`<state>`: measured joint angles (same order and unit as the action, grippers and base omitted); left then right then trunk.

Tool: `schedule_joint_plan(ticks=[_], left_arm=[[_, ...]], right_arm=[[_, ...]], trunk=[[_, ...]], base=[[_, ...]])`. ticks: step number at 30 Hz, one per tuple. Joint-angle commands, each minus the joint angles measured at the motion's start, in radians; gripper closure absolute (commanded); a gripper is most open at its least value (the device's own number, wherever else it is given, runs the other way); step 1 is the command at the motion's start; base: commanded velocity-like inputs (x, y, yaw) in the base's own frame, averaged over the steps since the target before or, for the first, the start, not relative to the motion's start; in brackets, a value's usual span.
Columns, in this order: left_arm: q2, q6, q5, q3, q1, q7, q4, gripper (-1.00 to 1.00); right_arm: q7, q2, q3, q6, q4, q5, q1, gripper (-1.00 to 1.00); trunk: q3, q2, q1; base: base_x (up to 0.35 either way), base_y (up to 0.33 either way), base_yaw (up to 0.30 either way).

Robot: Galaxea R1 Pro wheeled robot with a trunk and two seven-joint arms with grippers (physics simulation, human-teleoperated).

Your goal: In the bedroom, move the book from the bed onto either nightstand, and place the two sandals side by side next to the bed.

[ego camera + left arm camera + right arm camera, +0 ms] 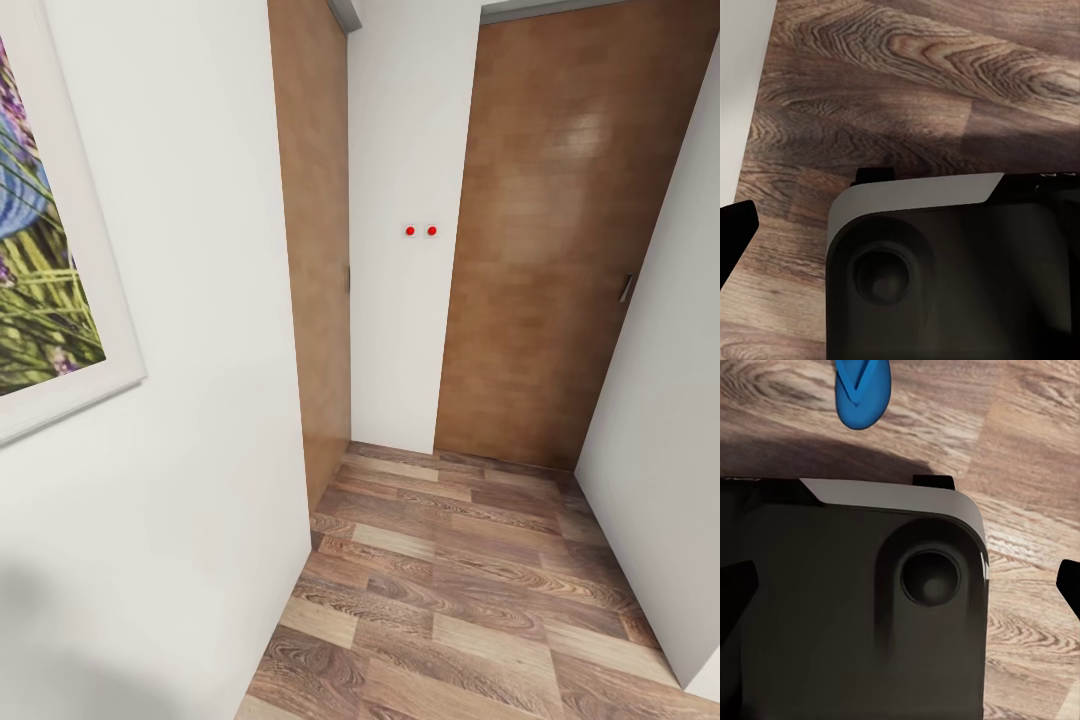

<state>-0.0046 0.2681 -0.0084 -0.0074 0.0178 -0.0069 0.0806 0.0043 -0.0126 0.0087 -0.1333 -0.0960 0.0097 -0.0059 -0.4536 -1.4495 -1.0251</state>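
A home, a narrow hallway; white walls (200, 300), wood-plank floor (470, 590), two brown doors (540, 250) at upper centre and right; framed lavender picture (40, 230) at left edge.

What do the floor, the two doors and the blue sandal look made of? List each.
Floor: wood planks or laminate, grain and plank seams visible, faint sheen.
Doors: smooth brown wood veneer, soft glare.
Sandal: probably foam or rubber, matte uniform blue, with a thong strap.

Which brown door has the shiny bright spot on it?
The wide door on the right past the white wall with two red dots. The narrow brown door on the left looks dull.
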Motion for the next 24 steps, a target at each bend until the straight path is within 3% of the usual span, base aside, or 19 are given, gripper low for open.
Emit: schedule_joint_plan(ticks=[1,24], left_arm=[[0.000,0.003,-0.001,0.000,0.001,-0.001,-0.001,-1.00],[-0.001,0.001,0.000,0.000,0.001,0.001,0.002,-1.00]], right_arm=[[0.000,0.000,0.001,-0.003,0.001,0.001,-0.001,-1.00],[0.000,0.000,0.001,-0.003,0.001,0.001,0.000,-1.00]], trunk=[[-0.001,-0.001,0.000],[-0.001,-0.001,0.000]], base=[[0.000,0.000,0.000],[0.000,0.000,0.000]])
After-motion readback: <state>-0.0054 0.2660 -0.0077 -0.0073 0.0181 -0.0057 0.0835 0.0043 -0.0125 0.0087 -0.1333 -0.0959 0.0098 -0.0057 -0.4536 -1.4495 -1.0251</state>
